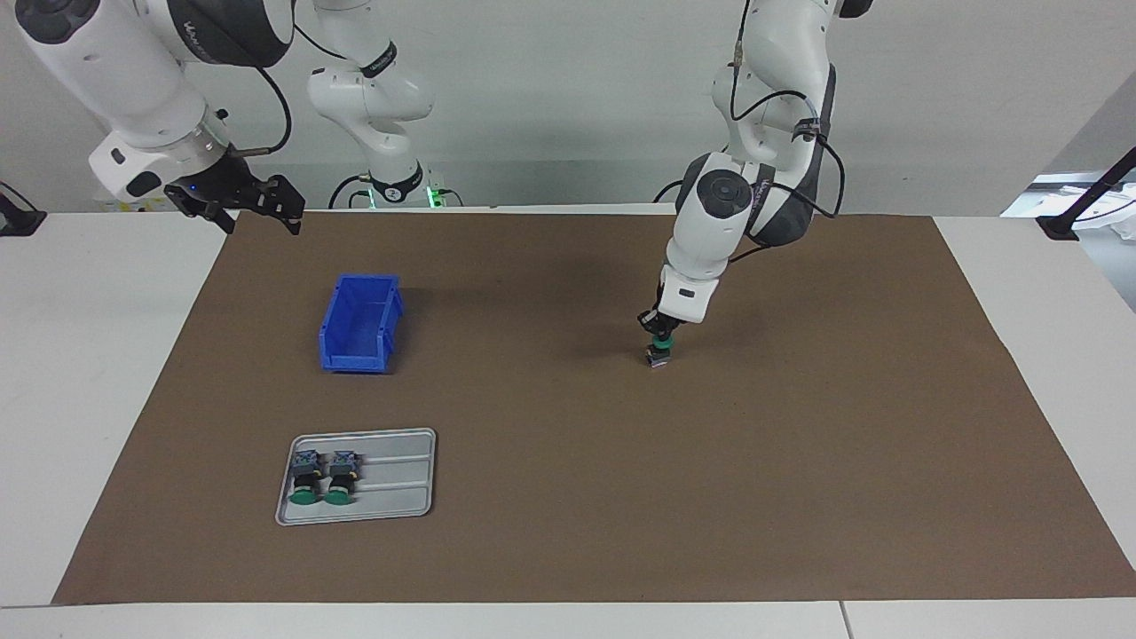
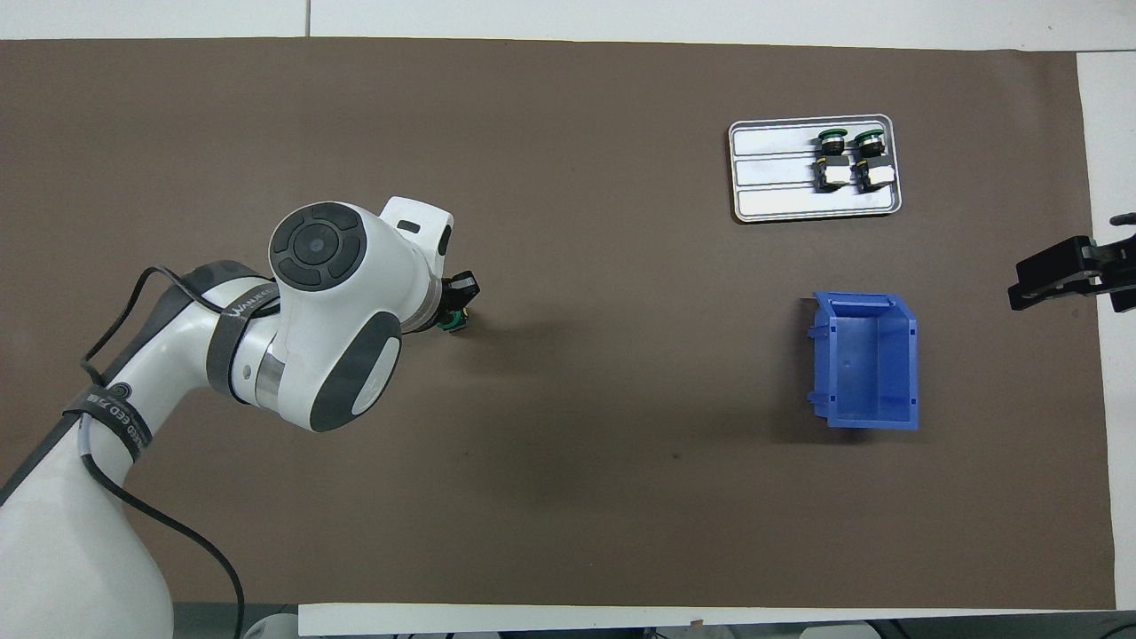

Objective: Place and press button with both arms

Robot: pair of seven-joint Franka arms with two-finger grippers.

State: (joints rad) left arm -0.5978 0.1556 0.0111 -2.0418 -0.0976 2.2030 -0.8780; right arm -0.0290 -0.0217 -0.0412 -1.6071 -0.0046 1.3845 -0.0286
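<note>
White desk [image 1: 106, 373] under a plain grey wall, spread with a brown paper mat [image 1: 621, 497] that marks my working ground.

Item: my left arm [image 1: 723, 213], white with dark grey joint caps, bent steeply down over the mat toward its own end of the desk, so the button stands upright on bare mat where it can be pressed from above.

Item: my right arm [image 1: 133, 80], waiting, raised at its end of the desk.

Item: blue open-topped plastic bin [image 1: 359, 321], empty, on the mat toward the right arm's end.

Item: shallow grey metal tray [image 1: 399, 484], farther from me than the bin, carrying two spare green-capped push-buttons [image 1: 321, 479] lying side by side on their sides.

Item: right pincer [image 1: 257, 202], black, jaws wide, holding nothing, hanging over the mat's edge.

Item: left pincer [image 1: 658, 333], black, closed on the button's top.

Item: small push-button switch [image 1: 658, 352], round green cap uppermost, black collar, grey-blue block body low; it looks to be at or just off the mat, though I cannot tell which.
</note>
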